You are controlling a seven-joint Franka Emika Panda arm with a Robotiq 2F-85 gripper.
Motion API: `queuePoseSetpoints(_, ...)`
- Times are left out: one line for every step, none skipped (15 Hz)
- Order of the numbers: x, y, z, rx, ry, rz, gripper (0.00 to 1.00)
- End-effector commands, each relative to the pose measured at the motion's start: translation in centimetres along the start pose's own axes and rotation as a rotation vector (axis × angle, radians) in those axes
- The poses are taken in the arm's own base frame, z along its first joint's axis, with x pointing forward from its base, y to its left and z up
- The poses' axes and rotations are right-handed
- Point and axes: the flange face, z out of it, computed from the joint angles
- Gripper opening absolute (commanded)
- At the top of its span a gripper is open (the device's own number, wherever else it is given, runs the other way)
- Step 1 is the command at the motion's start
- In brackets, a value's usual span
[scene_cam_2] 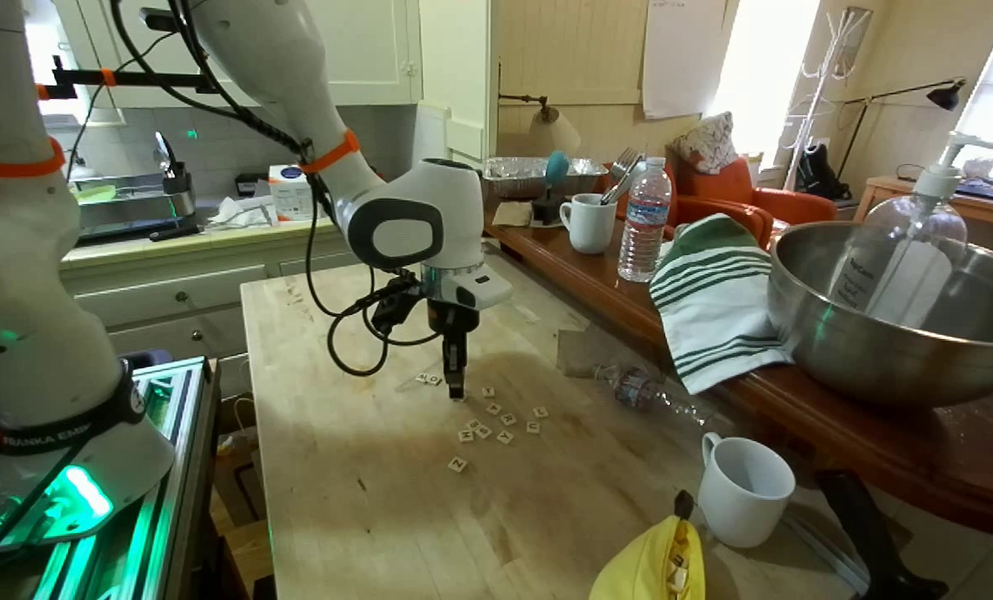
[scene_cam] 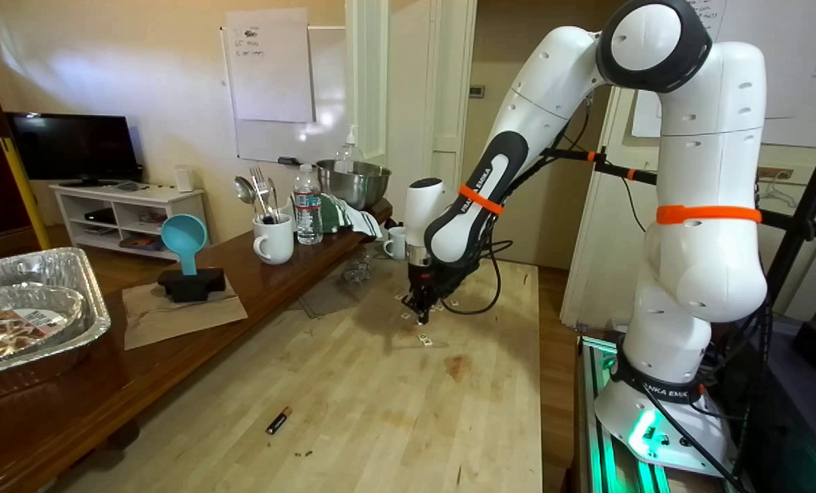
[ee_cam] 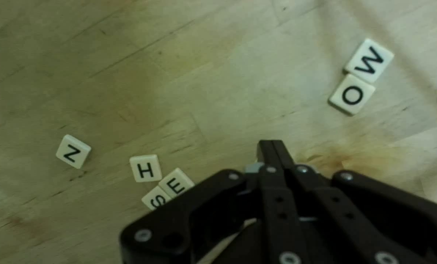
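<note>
My gripper (ee_cam: pixel 272 143) points down at the wooden table, its two fingertips pressed together with nothing visible between them. In an exterior view the gripper (scene_cam_2: pixel 456 392) stands low among small cream letter tiles; whether it touches the wood or a tile beneath its tips I cannot tell. On its right in the wrist view, a W tile (ee_cam: pixel 369 60) and an O tile (ee_cam: pixel 352 94) lie edge to edge. To its left are an H tile (ee_cam: pixel 145 168), an E tile (ee_cam: pixel 176 182), a partly covered S tile (ee_cam: pixel 156 198) and, farther out, an N tile (ee_cam: pixel 73 151).
A battery (scene_cam: pixel 278 420) lies on the table. A yellow pouch (scene_cam_2: pixel 651 562), a white mug (scene_cam_2: pixel 746 492) and a lying plastic bottle (scene_cam_2: pixel 642 392) are also there. Along one side runs a raised brown ledge (scene_cam: pixel 196 363) bearing a steel bowl (scene_cam_2: pixel 888 350) and a water bottle (scene_cam: pixel 308 205).
</note>
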Motion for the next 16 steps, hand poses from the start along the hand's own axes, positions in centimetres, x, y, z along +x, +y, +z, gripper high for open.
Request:
queuePoseSetpoints(-2.5, -1.5, 2.3, -0.004, -0.090, -0.049, 0.00)
queuePoseSetpoints(-2.7, -1.8, 2.3, -0.005, -0.092, -0.057, 0.00)
queuePoseSetpoints(-2.8, -2.1, 2.3, -0.006, -0.094, -0.063, 0.00)
queuePoseSetpoints(-2.9, -2.3, 2.3, -0.006, -0.098, -0.070, 0.00)
queuePoseSetpoints(-3.0, -2.4, 2.3, -0.005, -0.099, -0.072, 0.00)
queuePoseSetpoints(-3.0, -2.6, 2.2, -0.004, -0.099, -0.072, 0.00)
queuePoseSetpoints(-3.1, -2.7, 2.2, -0.002, -0.100, -0.071, 0.00)
queuePoseSetpoints(-3.1, -2.8, 2.2, 0.000, -0.102, -0.068, 0.00)
queuePoseSetpoints(-3.2, -2.9, 2.2, 0.000, -0.102, -0.064, 0.00)
queuePoseSetpoints(-3.2, -3.0, 2.2, 0.002, -0.105, -0.061, 0.00)
queuePoseSetpoints(-3.2, -3.0, 2.2, 0.004, -0.107, -0.057, 0.00)
queuePoseSetpoints(-3.2, -3.1, 2.2, 0.004, -0.108, -0.049, 0.00)
queuePoseSetpoints(-3.2, -3.1, 2.2, 0.004, -0.107, -0.044, 0.00)
queuePoseSetpoints(-3.2, -3.1, 2.2, 0.005, -0.108, -0.039, 0.00)
queuePoseSetpoints(-3.1, -3.1, 2.2, 0.004, -0.105, -0.029, 0.00)
queuePoseSetpoints(-3.1, -3.1, 2.2, 0.006, -0.107, -0.029, 0.00)
